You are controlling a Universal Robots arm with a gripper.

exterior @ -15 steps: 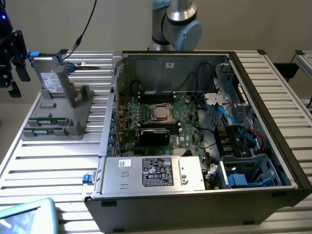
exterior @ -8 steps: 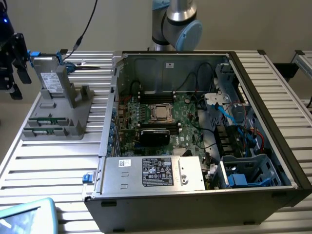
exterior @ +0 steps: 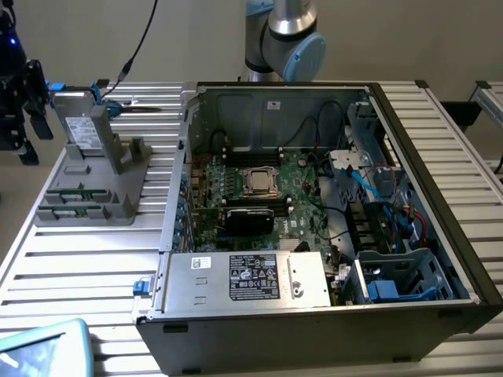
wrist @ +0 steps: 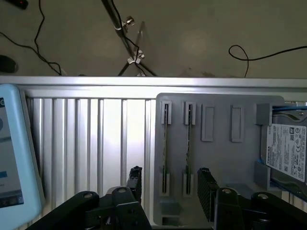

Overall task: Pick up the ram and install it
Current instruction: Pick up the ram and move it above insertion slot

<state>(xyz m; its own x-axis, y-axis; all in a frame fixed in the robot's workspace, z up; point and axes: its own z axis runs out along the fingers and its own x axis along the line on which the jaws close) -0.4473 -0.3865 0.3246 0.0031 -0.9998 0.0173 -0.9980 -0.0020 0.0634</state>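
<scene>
My tool (wrist: 170,188) is open wide and holds nothing. Its fingers (wrist: 206,187) hang over the near end of the holder (wrist: 220,158). I judge this width is kept so that the pads can pass on both flat sides of a thin board without knocking an edge. One ram (wrist: 165,143) stands on its long edge in a pair of slots, and a second ram (wrist: 188,143) stands the same way just beside it, parallel. I think this upright posture leaves the faces free for a pinch. In the wrist view both sticks lie between my fingers, so I cannot tell which one I am lined up on, nor how high I am above them. Beside the sticks are two short raised blocks. The drive (wrist: 288,153) sits at the far end of the holder, apart from the sticks, so it does not hinder me. The holder lies on the bench (wrist: 96,143), just beside the open case (exterior: 259,106), on the exterior view's left of it. Inside, the CPU (exterior: 258,182) faces upward. Nothing is picked up yet.
</scene>
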